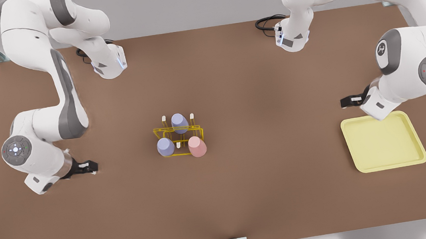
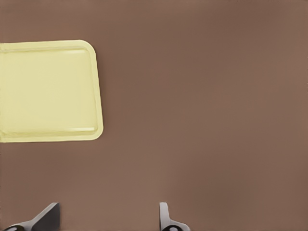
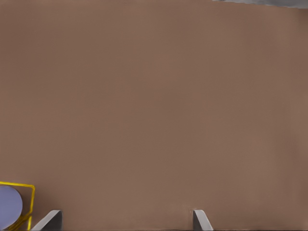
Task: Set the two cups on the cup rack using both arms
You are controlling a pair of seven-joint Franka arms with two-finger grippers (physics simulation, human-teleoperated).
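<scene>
The front view alone shows the pink cup (image 1: 197, 146) on the wire rack (image 1: 178, 134). Left gripper (image 2: 108, 219) and right gripper (image 3: 126, 221) hold their jaws wide and empty.

Yellow wire rack (image 1: 179, 136) mid-table; 2 lavender cups (image 1: 165, 147) (image 1: 179, 123) & pink cup (image 1: 197, 146) inverted on pegs.

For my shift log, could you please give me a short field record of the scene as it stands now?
rack: yellow wire cup rack mid-table
cups at rack: back lavender cup, front lavender cup, pink cup
tray: pale yellow tray, nothing on it, at the front view's right
left gripper: jaws open, beside the tray, holding nothing
right gripper: jaws open, at the front view's left, apart from the rack, holding nothing
</scene>
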